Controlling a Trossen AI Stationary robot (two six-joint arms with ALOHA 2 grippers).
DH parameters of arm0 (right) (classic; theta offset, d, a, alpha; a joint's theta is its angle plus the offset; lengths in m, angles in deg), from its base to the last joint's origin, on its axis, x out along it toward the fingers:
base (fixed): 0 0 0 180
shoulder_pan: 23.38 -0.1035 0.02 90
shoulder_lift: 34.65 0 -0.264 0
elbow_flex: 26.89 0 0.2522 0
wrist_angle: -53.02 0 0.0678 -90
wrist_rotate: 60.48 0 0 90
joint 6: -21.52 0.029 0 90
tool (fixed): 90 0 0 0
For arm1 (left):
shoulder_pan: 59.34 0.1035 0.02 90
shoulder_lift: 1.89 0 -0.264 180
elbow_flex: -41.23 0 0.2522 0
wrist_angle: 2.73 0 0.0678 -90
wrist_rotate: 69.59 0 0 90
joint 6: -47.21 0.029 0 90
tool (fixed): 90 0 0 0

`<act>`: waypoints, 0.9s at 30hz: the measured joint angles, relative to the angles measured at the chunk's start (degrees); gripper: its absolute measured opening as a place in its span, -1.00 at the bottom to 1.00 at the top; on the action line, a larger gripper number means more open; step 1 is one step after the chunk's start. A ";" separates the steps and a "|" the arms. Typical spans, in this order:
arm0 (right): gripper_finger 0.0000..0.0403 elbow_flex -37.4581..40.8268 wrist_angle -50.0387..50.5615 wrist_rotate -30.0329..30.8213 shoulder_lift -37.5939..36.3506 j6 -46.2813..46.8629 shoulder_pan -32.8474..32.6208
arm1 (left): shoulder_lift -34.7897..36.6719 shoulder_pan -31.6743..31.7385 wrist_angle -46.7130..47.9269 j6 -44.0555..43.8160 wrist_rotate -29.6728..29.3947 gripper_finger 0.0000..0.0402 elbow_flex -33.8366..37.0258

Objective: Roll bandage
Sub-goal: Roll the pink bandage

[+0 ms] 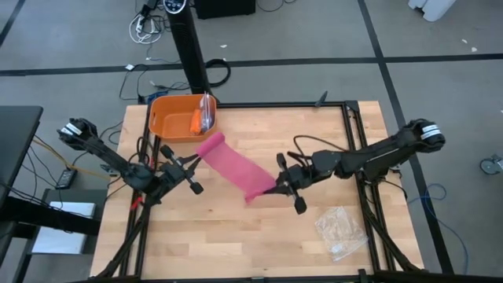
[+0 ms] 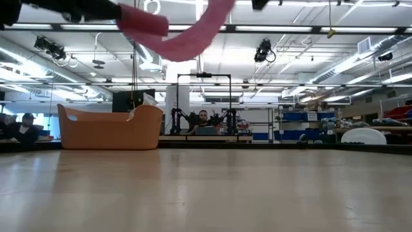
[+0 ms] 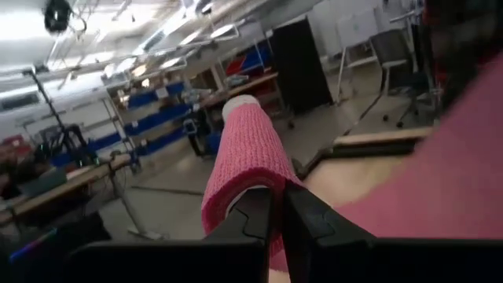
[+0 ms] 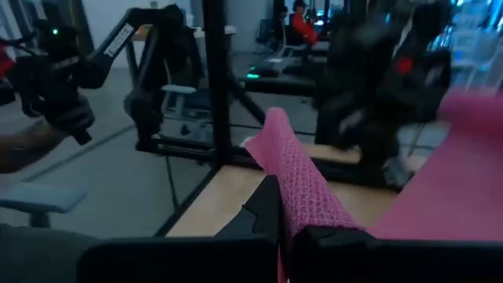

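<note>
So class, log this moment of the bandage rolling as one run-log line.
left tool: shut on bandage, rolled end | right tool: shut on bandage, free end | bandage: held off table between both

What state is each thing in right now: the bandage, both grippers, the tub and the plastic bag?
bandage: partly unrolled, held off the table between both grippers, rolled end at the left.
left gripper: shut on the bandage's rolled end.
right gripper: shut on the bandage's free end.
orange tub: upright at the table's far left corner, holding a packet.
clear plastic bag: lying crumpled on the table, untouched.
</note>
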 joint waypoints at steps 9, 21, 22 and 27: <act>-1.00 -16.96 12.51 7.27 -0.74 -7.62 -0.05 | -0.31 2.74 0.69 -11.77 -0.41 -0.91 6.23; -1.00 -27.82 14.40 13.11 -0.71 -16.78 1.49 | -3.48 5.90 9.67 -28.56 11.56 -0.91 6.25; -1.00 -28.22 14.44 13.25 -0.69 -17.07 1.87 | -4.47 6.18 10.53 -29.37 13.44 -0.91 5.38; -1.00 -30.11 14.57 13.44 -0.65 -17.62 4.31 | -10.88 7.68 15.67 -30.36 22.67 -0.91 -0.64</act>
